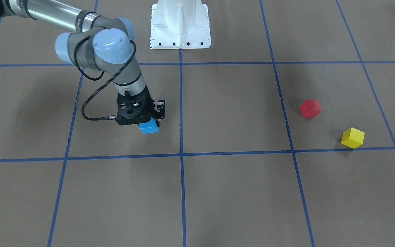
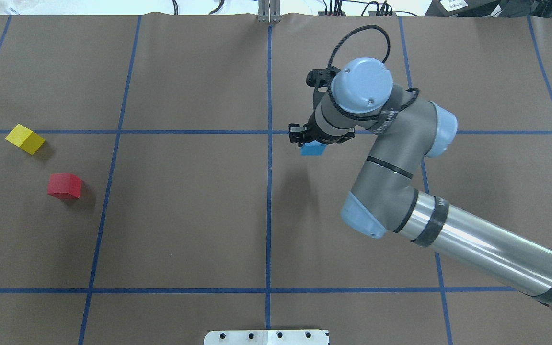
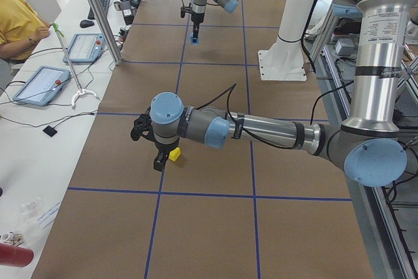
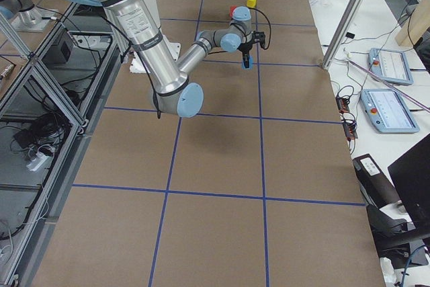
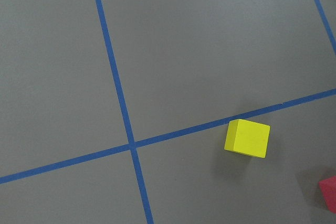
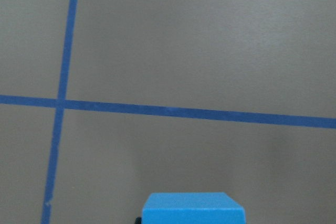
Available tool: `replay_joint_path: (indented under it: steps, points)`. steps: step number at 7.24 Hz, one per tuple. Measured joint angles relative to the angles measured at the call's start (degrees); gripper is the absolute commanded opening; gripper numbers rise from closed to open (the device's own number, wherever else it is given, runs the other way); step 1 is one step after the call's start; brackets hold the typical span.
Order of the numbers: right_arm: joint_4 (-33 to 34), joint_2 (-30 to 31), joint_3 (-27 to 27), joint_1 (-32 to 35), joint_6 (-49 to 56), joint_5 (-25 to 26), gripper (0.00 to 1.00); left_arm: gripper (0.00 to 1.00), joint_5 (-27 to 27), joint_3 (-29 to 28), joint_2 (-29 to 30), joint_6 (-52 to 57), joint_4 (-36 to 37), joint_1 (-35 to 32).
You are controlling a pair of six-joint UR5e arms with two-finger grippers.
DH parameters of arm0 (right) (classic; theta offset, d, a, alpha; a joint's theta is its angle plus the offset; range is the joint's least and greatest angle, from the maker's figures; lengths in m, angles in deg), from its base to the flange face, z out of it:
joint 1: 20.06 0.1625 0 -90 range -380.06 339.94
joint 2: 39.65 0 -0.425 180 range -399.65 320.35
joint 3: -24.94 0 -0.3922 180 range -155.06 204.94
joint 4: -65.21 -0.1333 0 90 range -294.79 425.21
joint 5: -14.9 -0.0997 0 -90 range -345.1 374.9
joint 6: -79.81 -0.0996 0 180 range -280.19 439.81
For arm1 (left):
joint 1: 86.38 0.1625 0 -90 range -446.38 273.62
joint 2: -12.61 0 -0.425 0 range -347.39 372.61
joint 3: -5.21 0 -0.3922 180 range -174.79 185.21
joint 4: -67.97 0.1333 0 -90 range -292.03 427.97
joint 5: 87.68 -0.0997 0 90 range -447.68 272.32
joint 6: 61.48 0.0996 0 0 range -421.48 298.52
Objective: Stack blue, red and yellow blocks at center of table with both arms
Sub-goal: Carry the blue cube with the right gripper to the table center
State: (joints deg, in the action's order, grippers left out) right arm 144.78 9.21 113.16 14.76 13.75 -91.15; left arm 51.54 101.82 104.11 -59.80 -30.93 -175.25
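My right gripper (image 1: 148, 120) is shut on the blue block (image 1: 148, 127) and holds it a little above the table, just to the robot's right of the center line; the block also shows in the overhead view (image 2: 313, 149) and at the bottom of the right wrist view (image 6: 193, 209). The red block (image 2: 64, 186) and the yellow block (image 2: 25, 139) lie far out on the robot's left side. The left wrist view shows the yellow block (image 5: 247, 138) below it and the edge of the red block (image 5: 328, 192). My left gripper (image 3: 159, 160) shows only in the exterior left view, next to the yellow block (image 3: 174, 154); I cannot tell whether it is open or shut.
Blue tape lines (image 1: 181, 154) divide the brown table into squares. The white robot base plate (image 1: 180, 32) stands at the robot's edge. A side bench with tablets (image 3: 40, 84) and an operator (image 3: 16, 21) runs along the far edge.
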Motion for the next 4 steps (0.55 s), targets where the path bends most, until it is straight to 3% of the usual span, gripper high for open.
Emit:
replay_joint_path:
  steps: [1,2,3,4]
  points:
    - [0.3,-3.3,-3.0,-2.5,-1.6,2.6,0.00,1.00,0.0,-0.2,0.0,0.0,0.0,0.1]
    - [0.4,-4.8,-4.4,-4.9,-2.9,4.6,0.16,1.00,0.0,-0.4,0.0,0.1,0.0,0.1]
    - [0.4,-5.3,-5.2,-6.8,-3.7,5.8,0.70,0.99,0.0,-0.5,0.0,0.1,0.0,0.1]
    - [0.2,-5.4,-6.0,-8.0,-4.0,7.0,0.99,0.99,0.0,-0.6,0.0,0.1,0.0,0.1]
